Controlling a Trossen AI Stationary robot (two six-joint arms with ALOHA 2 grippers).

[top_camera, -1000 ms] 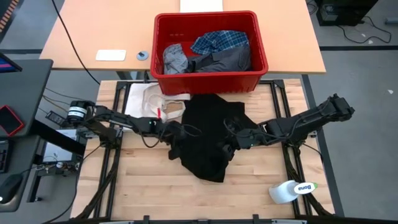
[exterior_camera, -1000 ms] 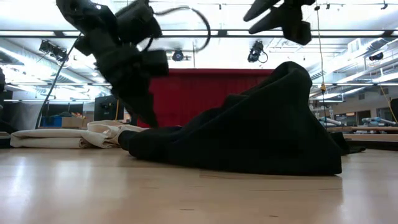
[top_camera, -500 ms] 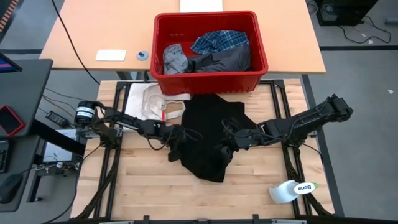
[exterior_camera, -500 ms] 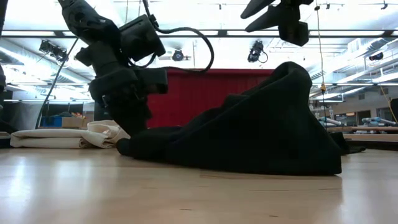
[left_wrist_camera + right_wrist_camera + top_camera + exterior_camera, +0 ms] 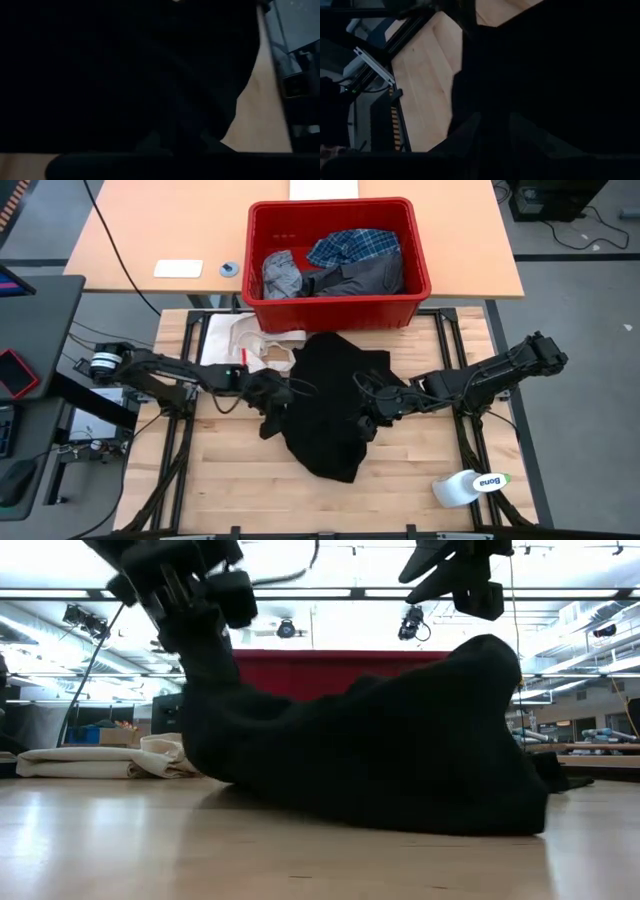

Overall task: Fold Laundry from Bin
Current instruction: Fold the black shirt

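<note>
Left tool grips the black garment

Your left tool (image 5: 272,394) pinches the black garment (image 5: 335,415) at its left edge; your right tool (image 5: 368,408) hovers part open over the opposite side, holding nothing.

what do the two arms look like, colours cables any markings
Both arms are dark, near black, built of slim jointed segments. The left arm has a silver-and-white ringed joint near its base and thin black cables looping along it. The right arm looks plain black, with a bulkier elbow. No markings can be made out.
</note>
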